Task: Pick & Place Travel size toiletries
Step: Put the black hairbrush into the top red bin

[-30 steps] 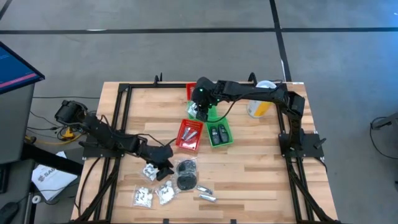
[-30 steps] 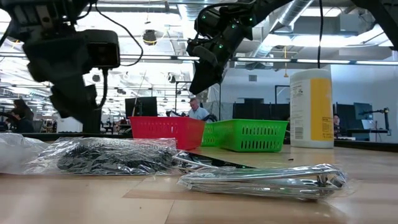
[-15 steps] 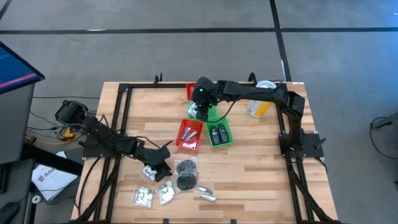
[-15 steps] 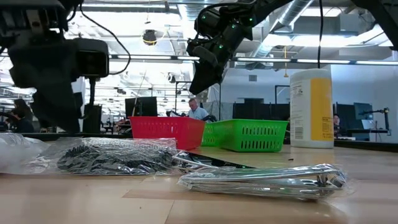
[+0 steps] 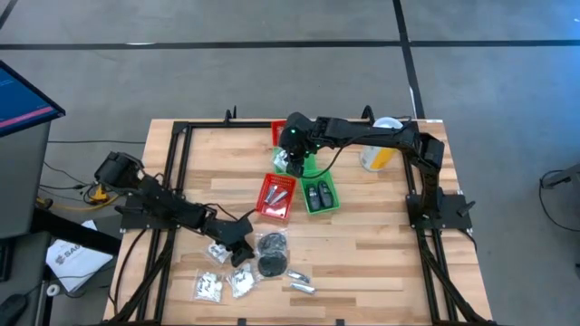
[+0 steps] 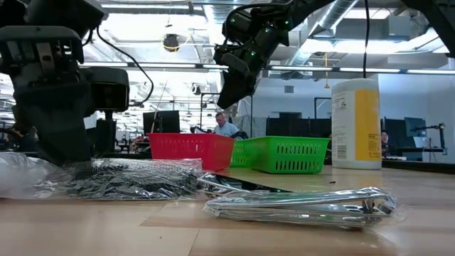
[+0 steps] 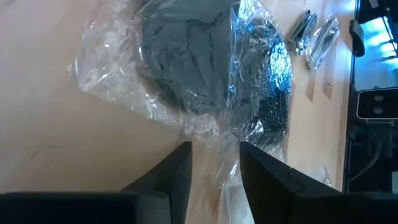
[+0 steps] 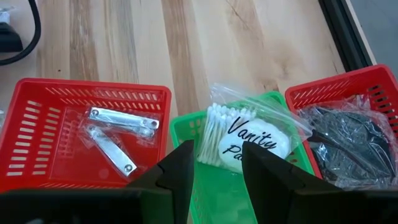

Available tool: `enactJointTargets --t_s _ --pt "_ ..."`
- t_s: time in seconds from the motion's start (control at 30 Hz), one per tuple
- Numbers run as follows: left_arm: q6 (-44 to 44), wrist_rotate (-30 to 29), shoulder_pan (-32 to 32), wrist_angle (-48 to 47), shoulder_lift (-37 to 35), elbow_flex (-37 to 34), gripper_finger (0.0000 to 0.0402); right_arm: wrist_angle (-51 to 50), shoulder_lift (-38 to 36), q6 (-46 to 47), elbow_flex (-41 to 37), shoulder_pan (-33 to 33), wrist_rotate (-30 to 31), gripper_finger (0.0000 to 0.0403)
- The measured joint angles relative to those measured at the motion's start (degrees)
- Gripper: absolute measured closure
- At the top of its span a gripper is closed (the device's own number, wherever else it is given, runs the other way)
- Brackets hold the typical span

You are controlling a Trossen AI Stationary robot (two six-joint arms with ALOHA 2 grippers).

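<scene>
Directly below the right end effector (image 5: 292, 163) sit three mesh baskets. The red basket (image 8: 37, 124) on one side holds clear sachets with silvery metal pieces (image 8: 118, 134). The green basket (image 8: 186, 127) in the middle holds a clear packet of cotton swabs and a white pad (image 8: 245, 140). A second red basket (image 8: 348, 90) on the other side holds a bag with a dark disc (image 8: 348, 140). In the high view a further green basket (image 5: 319, 195) nearer the front edge holds small dark pieces, and a yellow canister (image 5: 379, 156) with a white lid stands off to the right of this end effector, near the counter's far right corner.

The right end effector hangs above the baskets with its fingers (image 8: 177, 174) partly spread and nothing visible between them. The left end effector (image 5: 237, 251) is down at the counter (image 5: 381, 254), its fingers (image 7: 171, 177) partly spread and straddling the crinkled clear edge of the bag holding the black round discs (image 7: 186, 62). Whether they press the plastic yet I cannot tell.

Just beyond that bag lie two slim silvery sachets (image 7: 314, 34). Beside the left end effector, toward the front left corner, lie clear packets with white contents (image 5: 210, 285), close to the front edge. The counter's right front part is bare wood, as is the far left part behind the left arm.
</scene>
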Motion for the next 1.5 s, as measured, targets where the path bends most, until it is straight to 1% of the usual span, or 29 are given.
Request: enactJointTargets --t_s 0.1,0.17,0.23,0.3,0.33,0.43,0.53,0.63,0.73,0.8,1.0,1.1,1.2,1.3,1.5 --pt "0.2 0.2 0.0 0.8 0.5 0.1 0.0287 0.0 0.0 0.0 0.0 0.0 0.0 0.0278" --pt "0.9 0.9 0.0 0.9 0.1 0.0 0.0305 0.0 0.0 0.0 0.0 0.0 0.0 0.0278" --pt "2.2 2.1 0.0 0.8 -0.9 -0.1 0.0335 0.0 0.0 0.0 0.0 0.0 0.0 0.0278" --pt "3.9 2.3 0.0 1.3 -1.9 -0.1 0.0377 0.0 0.0 0.0 0.0 0.0 0.0 0.0278" --pt "4.3 2.3 0.0 1.2 -2.3 -0.1 0.0388 0.0 0.0 0.0 0.0 0.0 0.0 0.0278" --pt "5.0 1.2 0.0 0.9 -3.8 -0.1 0.0398 0.0 0.0 0.0 0.0 0.0 0.0 0.0278" --pt "6.5 0.2 0.1 0.6 -6.3 -0.1 0.0401 -0.1 0.0 0.0 0.0 0.0 0.0 0.0278" --pt "7.5 -1.1 0.6 -2.1 -10.1 -0.1 0.0401 -0.1 0.0 0.0 0.0 0.6 -0.4 0.0278" --pt "7.9 -2.8 1.1 -6.8 -14.3 -0.1 0.0401 -0.2 0.0 -0.9 0.0 1.5 -3.1 0.0278" --pt "9.0 -4.0 1.2 -7.9 -16.9 -0.1 0.0401 -0.2 0.0 -1.4 0.0 2.3 -4.4 0.0278" --pt "12.1 -4.7 1.2 -8.5 -24.3 0.0 0.0401 0.0 0.0 -1.5 0.0 4.3 -4.5 0.0278" --pt "12.5 -7.1 1.5 -11.9 -27.5 0.1 0.0401 0.7 -0.7 -1.5 0.0 5.6 -4.5 0.0278" --pt "13.2 -8.7 2.3 -14.4 -30.0 0.1 0.0401 1.3 -2.4 -2.3 0.1 7.2 -4.6 0.0278" --pt "14.8 -9.4 3.4 -14.3 -31.7 0.4 0.0401 2.6 -4.3 -2.4 0.2 8.6 -4.7 0.0278" --pt "20.9 -9.4 5.1 -15.4 -31.9 4.4 0.0401 2.9 -7.2 -2.4 0.1 11.5 -4.7 0.0278"
